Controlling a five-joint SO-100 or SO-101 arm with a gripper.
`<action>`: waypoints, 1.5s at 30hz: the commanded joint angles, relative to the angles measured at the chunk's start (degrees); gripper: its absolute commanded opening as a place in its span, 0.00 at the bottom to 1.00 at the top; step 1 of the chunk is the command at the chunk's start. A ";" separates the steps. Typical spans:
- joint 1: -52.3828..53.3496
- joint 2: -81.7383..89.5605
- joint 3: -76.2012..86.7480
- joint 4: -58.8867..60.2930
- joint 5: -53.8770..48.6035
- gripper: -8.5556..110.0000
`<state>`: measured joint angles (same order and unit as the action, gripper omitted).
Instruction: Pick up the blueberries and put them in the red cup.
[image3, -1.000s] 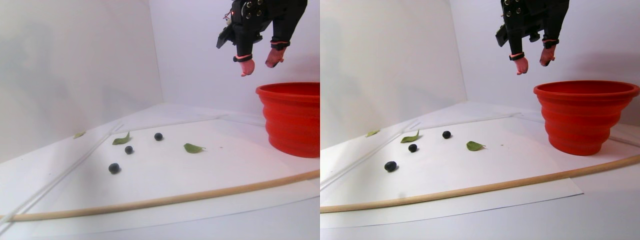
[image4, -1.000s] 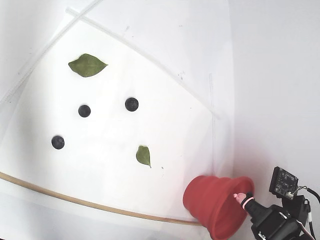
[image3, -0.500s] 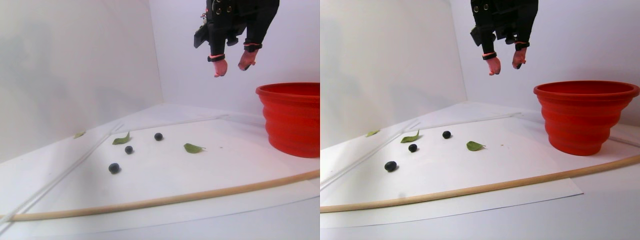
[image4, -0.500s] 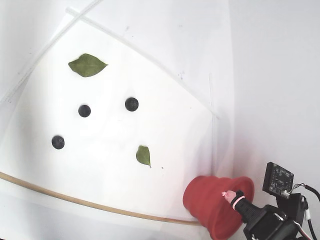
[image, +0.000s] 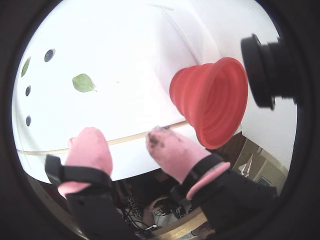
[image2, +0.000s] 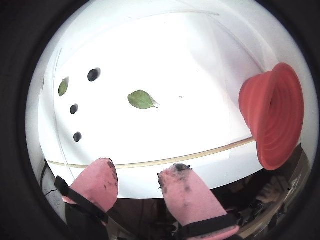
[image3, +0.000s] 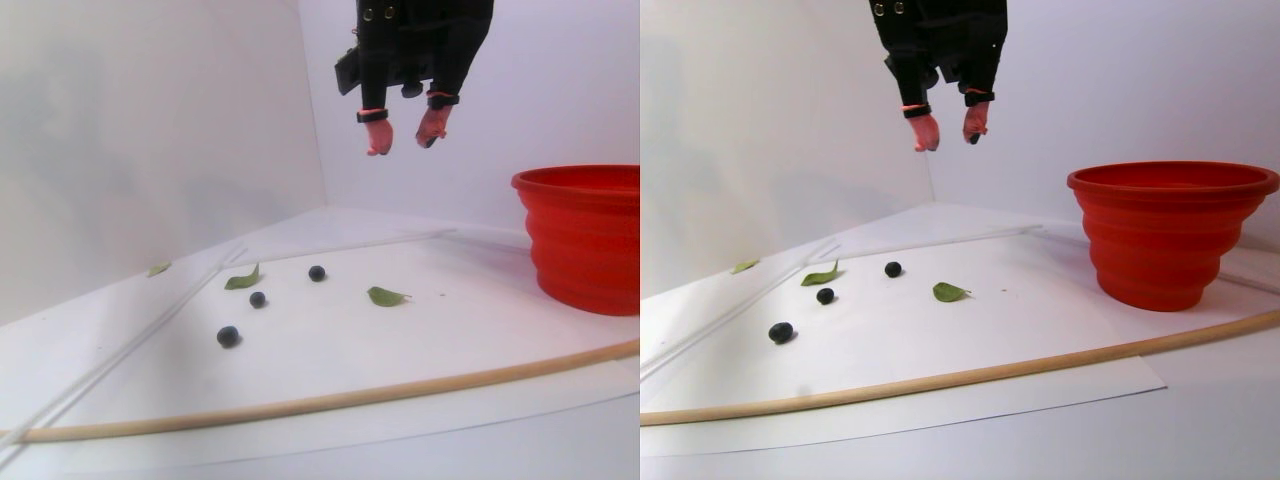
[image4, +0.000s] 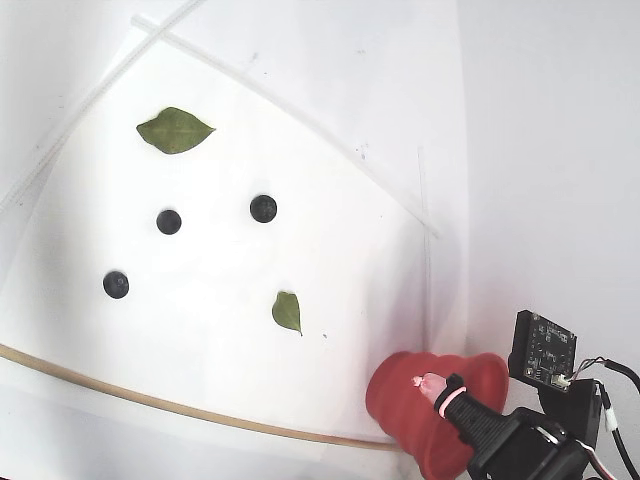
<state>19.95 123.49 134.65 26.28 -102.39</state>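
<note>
Gripper (image3: 405, 133) released, empty, high left of red cup (image3: 585, 235) — three blueberries (image4: 263, 208) untouched; next: descend onto one.

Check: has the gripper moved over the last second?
Yes. In the stereo pair view the gripper has moved left, away from the red cup, which stayed put. Its fingers are apart and empty, high above the blueberries.
</note>
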 joint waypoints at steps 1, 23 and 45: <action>-1.93 5.27 -0.53 0.09 0.26 0.21; -9.58 -4.75 2.90 -10.90 -0.97 0.21; -13.80 -20.04 -0.97 -24.08 -4.39 0.22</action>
<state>6.94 103.54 136.85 4.75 -105.56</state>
